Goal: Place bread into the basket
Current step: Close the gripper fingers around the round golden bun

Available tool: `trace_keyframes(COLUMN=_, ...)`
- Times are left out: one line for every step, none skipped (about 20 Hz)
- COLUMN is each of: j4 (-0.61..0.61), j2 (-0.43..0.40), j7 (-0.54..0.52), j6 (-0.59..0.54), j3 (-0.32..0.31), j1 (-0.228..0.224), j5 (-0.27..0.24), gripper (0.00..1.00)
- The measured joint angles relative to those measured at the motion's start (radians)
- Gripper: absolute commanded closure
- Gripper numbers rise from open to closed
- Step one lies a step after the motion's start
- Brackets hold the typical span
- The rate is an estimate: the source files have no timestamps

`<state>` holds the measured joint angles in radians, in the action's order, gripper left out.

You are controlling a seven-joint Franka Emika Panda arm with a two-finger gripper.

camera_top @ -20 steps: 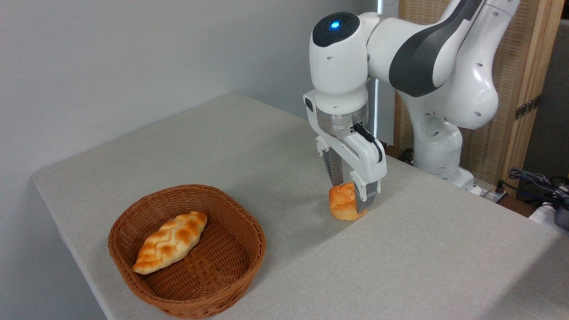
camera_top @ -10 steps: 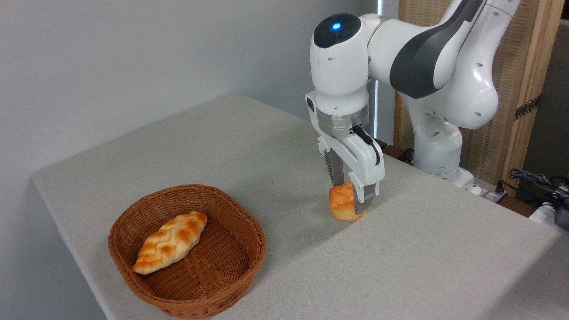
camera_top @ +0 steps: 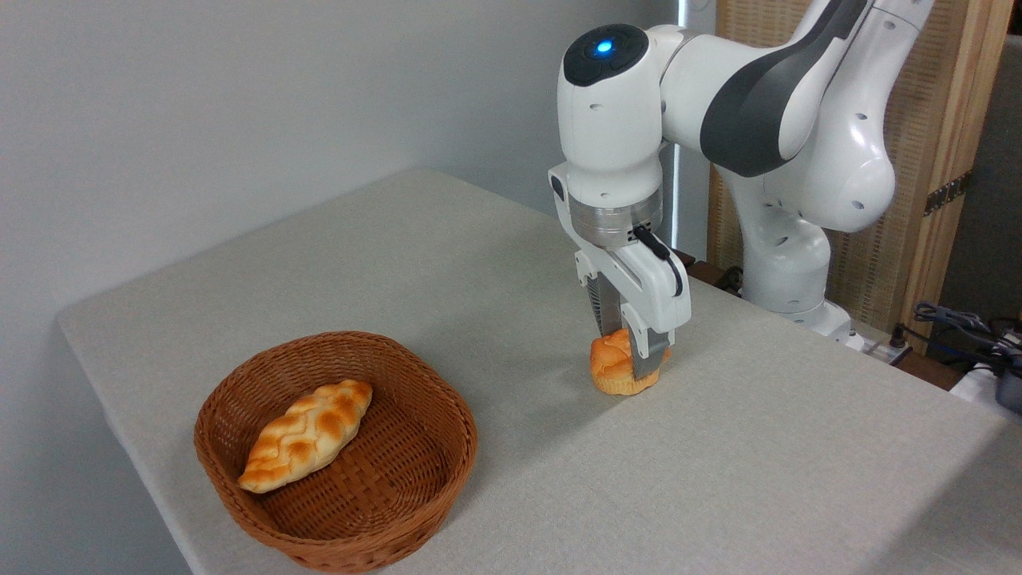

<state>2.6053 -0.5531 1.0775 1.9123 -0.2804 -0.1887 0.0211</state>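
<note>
Bread: gripped on both sides by the gripper, now narrowed since a second ago; still seated on the table. Basket well apart; lift is judged next.

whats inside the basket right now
Inside the basket lies one long braided loaf, resting on the woven floor toward its left side. The small bun is not in it; it sits on the table between the fingers. The near wall's inside is hidden.
</note>
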Motion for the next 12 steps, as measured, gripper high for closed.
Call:
trace_keyframes(j4=0.0, j2=0.0, j7=0.0, j6=0.0, j3=0.0, j1=0.0, j5=0.0, gripper=0.36)
trace_keyframes(j4=0.0, j2=0.0, j7=0.0, j6=0.0, j3=0.0, j1=0.0, j5=0.0, gripper=0.36)
trace_keyframes(j4=0.0, j2=0.0, j7=0.0, j6=0.0, j3=0.0, j1=0.0, j5=0.0, gripper=0.38)
trace_keyframes(j4=0.0, j2=0.0, j7=0.0, j6=0.0, j3=0.0, j1=0.0, j5=0.0, gripper=0.38)
trace_keyframes(j4=0.0, j2=0.0, j7=0.0, j6=0.0, j3=0.0, j1=0.0, j5=0.0, gripper=0.38)
trace_keyframes(j4=0.0, j2=0.0, j7=0.0, j6=0.0, j3=0.0, j1=0.0, j5=0.0, gripper=0.38)
trace_keyframes(j4=0.0, j2=0.0, j7=0.0, j6=0.0, j3=0.0, j1=0.0, j5=0.0, gripper=0.38)
trace_keyframes(j4=0.0, j2=0.0, j7=0.0, j6=0.001, j3=0.0, j1=0.0, j5=0.0, gripper=0.4)
trace_keyframes(j4=0.0, j2=0.0, j7=0.0, j6=0.001, j3=0.0, j1=0.0, j5=0.0, gripper=0.46)
trace_keyframes(j4=-0.001, j2=-0.001, j7=0.0, j6=0.002, j3=0.0, j1=0.0, j5=0.0, gripper=0.49)
trace_keyframes(j4=-0.002, j2=-0.001, j7=0.0, j6=0.003, j3=0.0, j1=0.0, j5=0.0, gripper=0.49)
trace_keyframes(j4=-0.005, j2=-0.002, j7=0.0, j6=0.003, j3=0.0, j1=-0.002, j5=0.0, gripper=0.49)
